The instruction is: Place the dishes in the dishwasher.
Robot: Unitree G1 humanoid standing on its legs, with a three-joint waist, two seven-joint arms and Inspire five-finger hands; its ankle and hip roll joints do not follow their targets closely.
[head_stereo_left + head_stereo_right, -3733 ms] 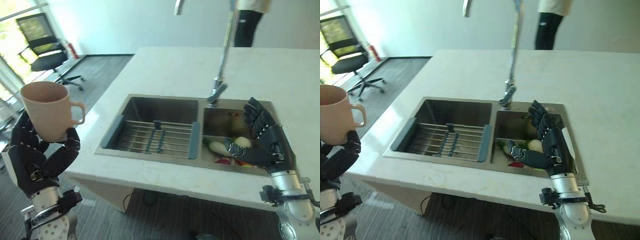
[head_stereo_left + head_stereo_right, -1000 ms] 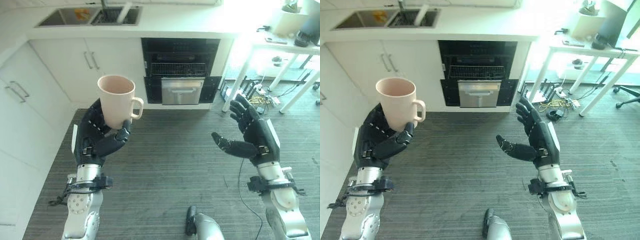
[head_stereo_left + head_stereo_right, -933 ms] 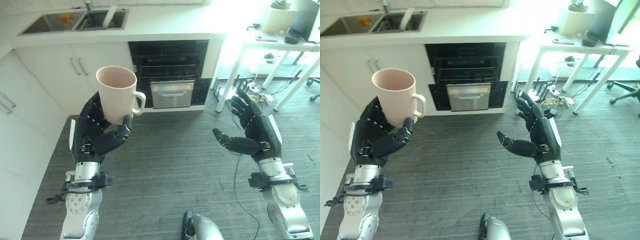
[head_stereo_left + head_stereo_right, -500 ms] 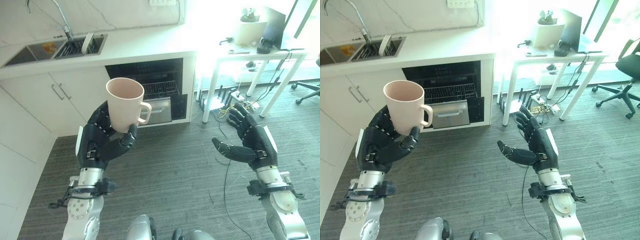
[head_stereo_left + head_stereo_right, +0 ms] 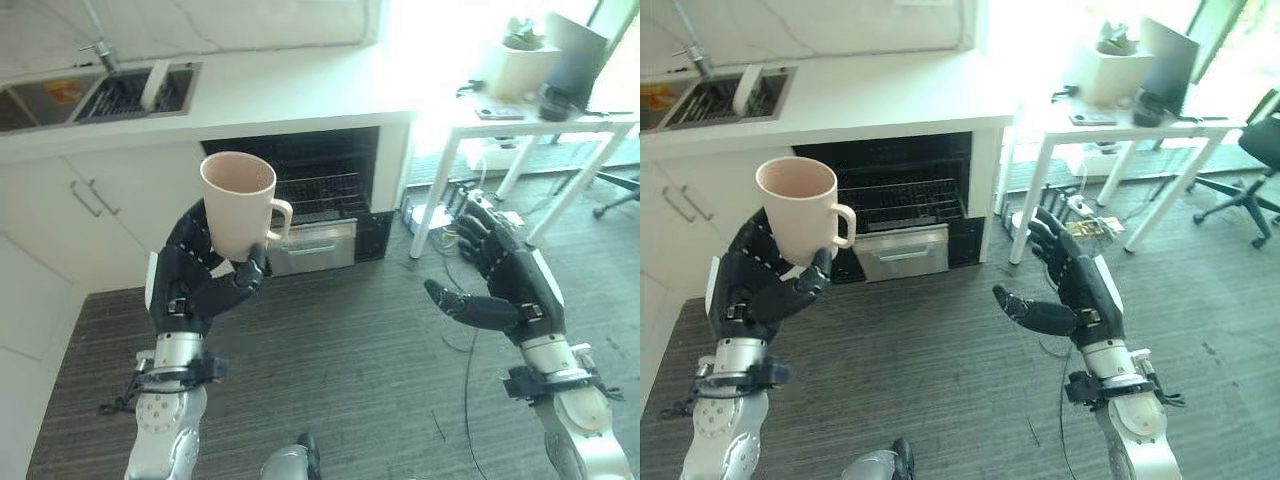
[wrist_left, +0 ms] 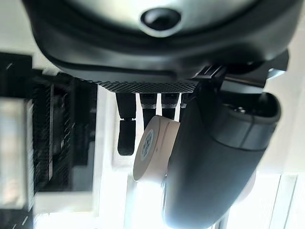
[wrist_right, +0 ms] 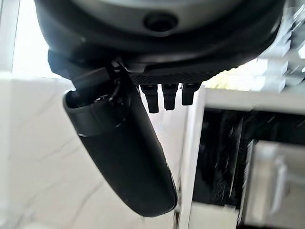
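A pale pink mug (image 5: pixel 240 202) stands upright in my left hand (image 5: pixel 195 280), fingers and thumb curled round its lower half, handle turned to the right. Its round base (image 6: pixel 153 148) shows between the thumb and fingers in the left wrist view. My right hand (image 5: pixel 505 288) is held out open at the right, palm turned inward, holding nothing. Ahead, under the white counter (image 5: pixel 290 95), the dishwasher (image 5: pixel 315 195) stands open, with a wire rack (image 5: pixel 902 204) inside and its silver drawer front (image 5: pixel 902 252) pulled out a little.
A sink (image 5: pixel 95 95) with a tap and a drying rack is set in the counter at the far left. White cupboard doors (image 5: pixel 90 215) run left of the dishwasher. A white table (image 5: pixel 1130 130) with a monitor and cables beneath stands at the right, an office chair (image 5: pixel 1250 150) beyond.
The whole scene has swung from the sink island to the counter with the dishwasher, which now lies straight ahead. The mug stays in my left hand; the right hand stays open.
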